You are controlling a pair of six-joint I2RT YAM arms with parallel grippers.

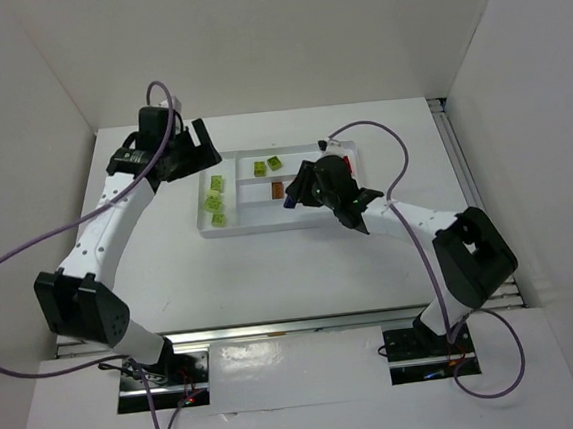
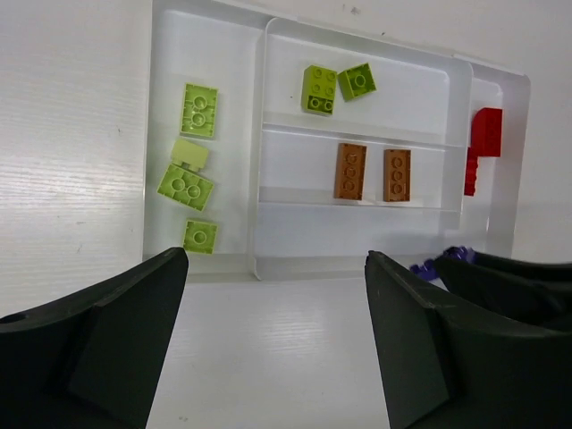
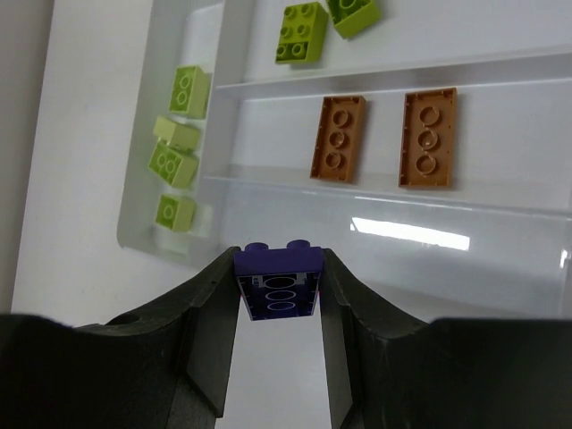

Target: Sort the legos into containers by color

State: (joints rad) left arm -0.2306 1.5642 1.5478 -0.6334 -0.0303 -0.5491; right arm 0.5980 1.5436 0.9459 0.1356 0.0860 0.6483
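The white tray (image 1: 258,227) lies mid-table. Several lime green bricks (image 1: 215,201) lie in its left end section and two more (image 1: 267,165) in the far long one. Two brown-orange bricks (image 1: 277,189) lie in the middle section, and red bricks (image 1: 348,164) in the right end. My right gripper (image 1: 295,196) is shut on a purple brick (image 3: 279,281), held above the tray's near long section. My left gripper (image 1: 195,147) is open and empty, left of the tray's far corner. In the left wrist view the tray (image 2: 206,268) lies beyond the open gripper (image 2: 277,259).
White walls close in the table at the back and both sides. A rail (image 1: 452,150) runs along the table's right edge. Purple cables (image 1: 380,136) loop over both arms. The right arm reaches over the tray's right end.
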